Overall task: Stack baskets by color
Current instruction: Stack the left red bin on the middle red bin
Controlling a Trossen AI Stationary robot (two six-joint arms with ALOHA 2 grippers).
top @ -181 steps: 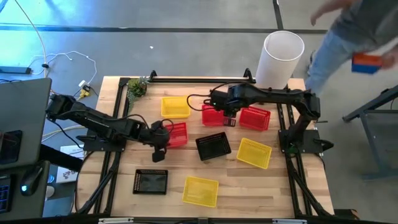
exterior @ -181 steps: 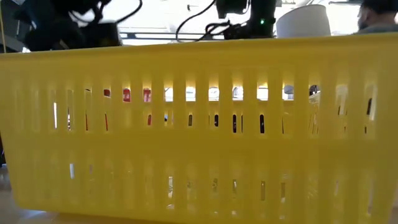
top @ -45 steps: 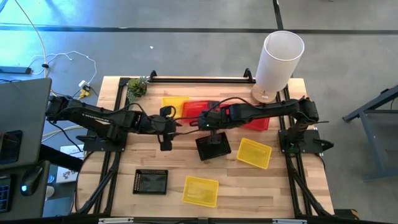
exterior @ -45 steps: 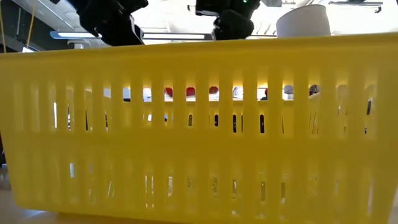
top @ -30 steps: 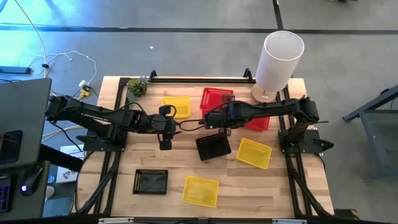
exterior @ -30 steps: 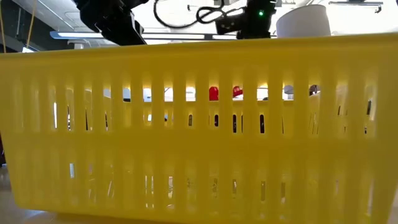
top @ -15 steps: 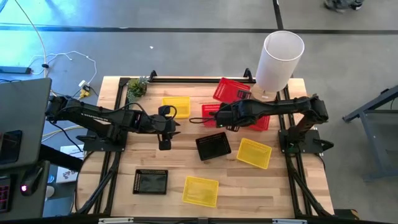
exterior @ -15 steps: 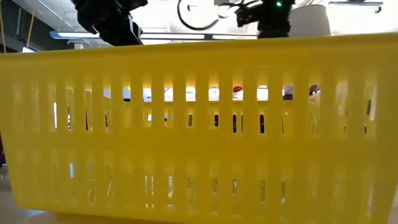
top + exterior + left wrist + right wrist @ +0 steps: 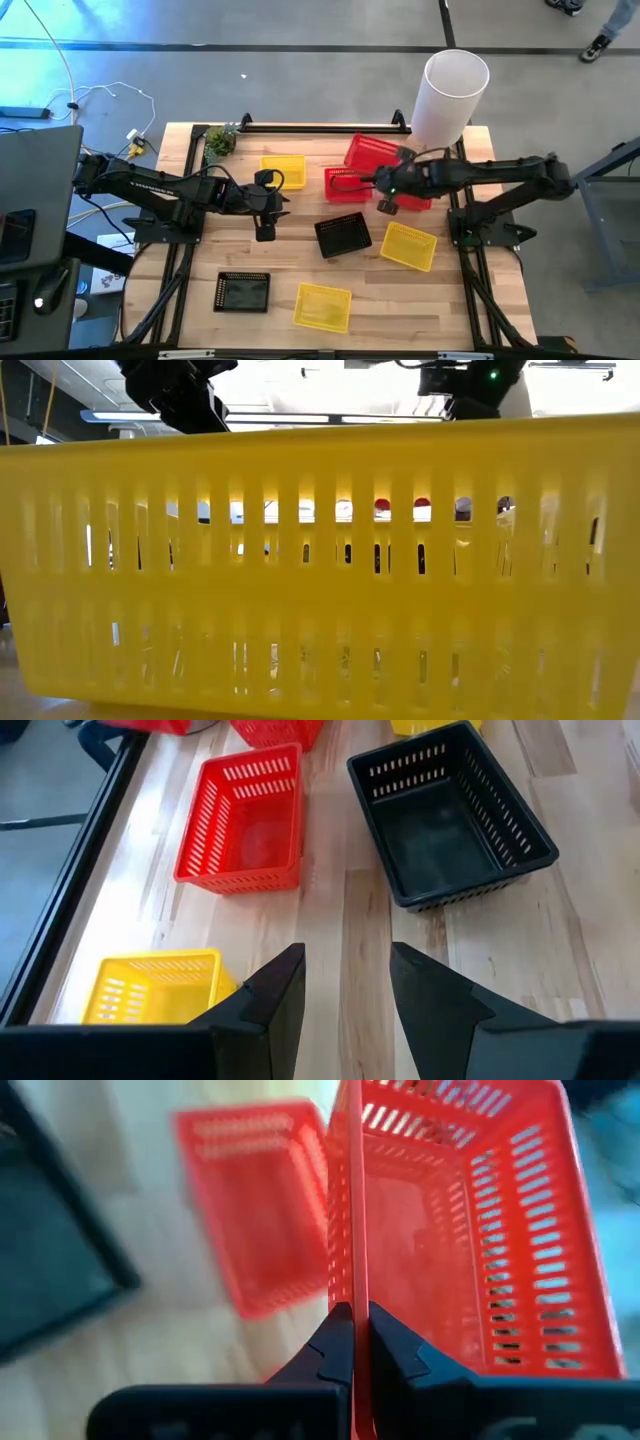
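Note:
My right gripper [image 9: 383, 178] is shut on a red basket [image 9: 374, 152] held tilted above the table's far middle. Two more red baskets rest on the table, one [image 9: 345, 185] just to its left and one [image 9: 418, 198] partly under the right arm. My left gripper [image 9: 265, 228] hangs open over bare wood left of centre, with nothing between its fingers [image 9: 275, 995]. Three yellow baskets [image 9: 283, 170] [image 9: 408, 245] [image 9: 322, 307] and two black baskets [image 9: 343, 235] [image 9: 242, 291] sit open side up on the table. My right gripper pinches one side wall of the red basket at its rim [image 9: 349, 1280] between its two fingers. One finger is inside the basket and one outside. The basket stands out beyond the fingers, tilted and lifted clear of the table.
A tall white cylinder [image 9: 450, 95] stands at the far right corner and a small plant [image 9: 220, 140] at the far left. In the low view the near yellow basket [image 9: 320, 560] fills nearly everything. Bare wood lies between the left gripper and the black basket.
My right gripper has drawn back toward the table's right edge, rolling as it went. It has carried the red basket with it, and the basket now stands tilted. This has uncovered the red basket lying on the table.

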